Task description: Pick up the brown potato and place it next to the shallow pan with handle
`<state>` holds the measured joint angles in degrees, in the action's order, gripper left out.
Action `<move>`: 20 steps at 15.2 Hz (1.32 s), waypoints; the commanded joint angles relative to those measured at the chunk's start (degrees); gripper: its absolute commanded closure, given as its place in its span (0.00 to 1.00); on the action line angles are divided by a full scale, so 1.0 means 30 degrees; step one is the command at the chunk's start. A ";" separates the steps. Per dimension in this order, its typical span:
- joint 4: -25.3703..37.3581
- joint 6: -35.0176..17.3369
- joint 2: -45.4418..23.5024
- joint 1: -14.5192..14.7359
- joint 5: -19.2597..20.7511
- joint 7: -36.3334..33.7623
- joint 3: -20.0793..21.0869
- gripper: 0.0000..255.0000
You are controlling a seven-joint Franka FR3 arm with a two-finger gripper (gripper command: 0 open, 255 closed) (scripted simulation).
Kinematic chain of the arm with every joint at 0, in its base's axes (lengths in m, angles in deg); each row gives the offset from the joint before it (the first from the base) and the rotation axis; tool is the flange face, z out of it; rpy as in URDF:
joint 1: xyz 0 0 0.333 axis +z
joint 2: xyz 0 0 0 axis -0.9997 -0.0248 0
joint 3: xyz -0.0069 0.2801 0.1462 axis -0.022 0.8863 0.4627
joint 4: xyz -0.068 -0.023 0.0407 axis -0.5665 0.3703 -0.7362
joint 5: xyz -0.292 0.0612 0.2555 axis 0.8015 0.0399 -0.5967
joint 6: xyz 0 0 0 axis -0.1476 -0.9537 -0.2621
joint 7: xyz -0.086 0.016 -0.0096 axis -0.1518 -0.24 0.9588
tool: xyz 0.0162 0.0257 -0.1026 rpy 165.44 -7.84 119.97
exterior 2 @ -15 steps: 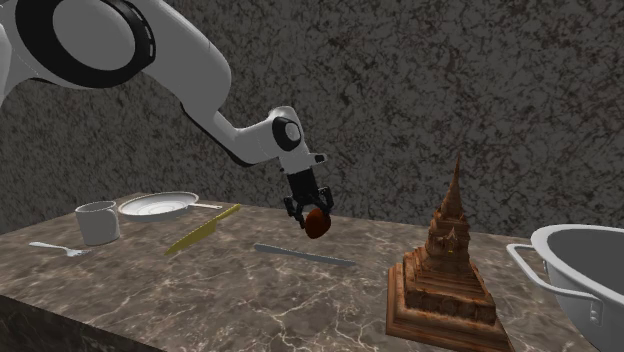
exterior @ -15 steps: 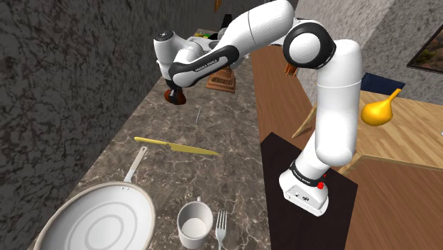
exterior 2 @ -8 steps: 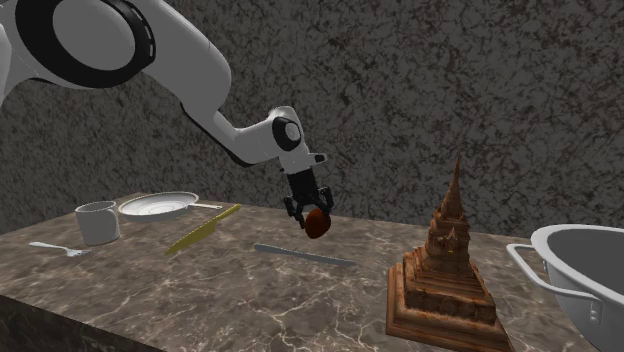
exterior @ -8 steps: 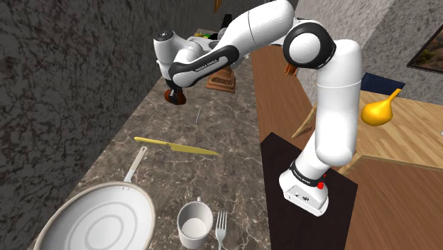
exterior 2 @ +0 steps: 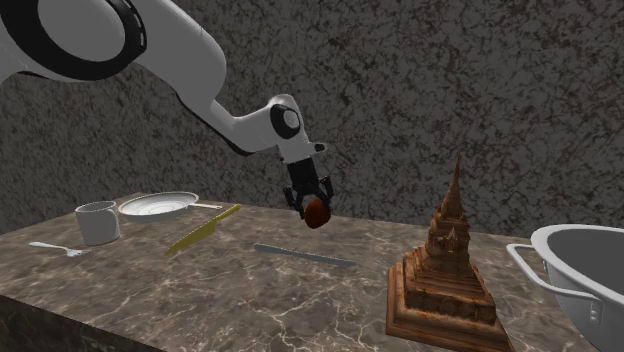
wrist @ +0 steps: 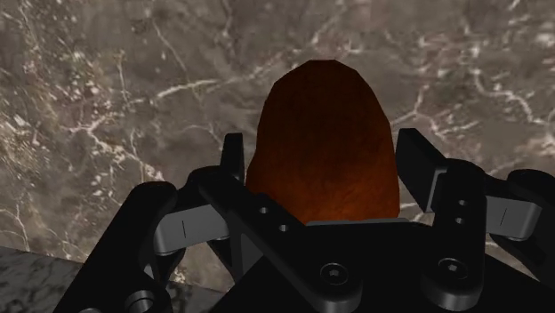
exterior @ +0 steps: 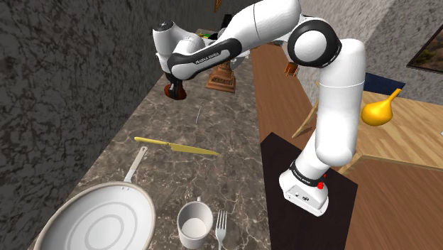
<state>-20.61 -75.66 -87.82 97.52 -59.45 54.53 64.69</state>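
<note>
Potato (wrist: pixel 321 133) sits clasped in gripper (wrist: pixel 323 153), its near end hidden behind it.

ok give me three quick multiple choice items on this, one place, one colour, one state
1. The fork lies: A beside the cup; B inside the cup; C on top of the cup.
2. The potato is: A green; B reddish brown; C white.
3. The gripper is: A open and empty; B shut on nothing; C shut on the potato, in the air.
Answers: 1 A, the shoulder view shows them side by side. 2 B, the wrist view shows that colour. 3 C, the fingers clasp it above the counter.
</note>
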 commanded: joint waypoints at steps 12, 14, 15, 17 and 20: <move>0.1632 0.2589 0.1134 -0.0020 -0.0686 0.1104 0.0239 1.00; 0.1958 0.3011 0.1256 -0.0012 -0.0771 0.1267 0.0266 1.00; 0.2130 0.3225 0.1312 -0.0006 -0.0812 0.1347 0.0278 1.00; 0.2489 0.3657 0.1410 0.0007 -0.0888 0.1508 0.0301 1.00; 0.3071 0.4319 0.1529 0.0033 -0.0992 0.1745 0.0332 1.00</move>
<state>-11.85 -63.30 -83.39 97.58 -62.34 59.58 65.64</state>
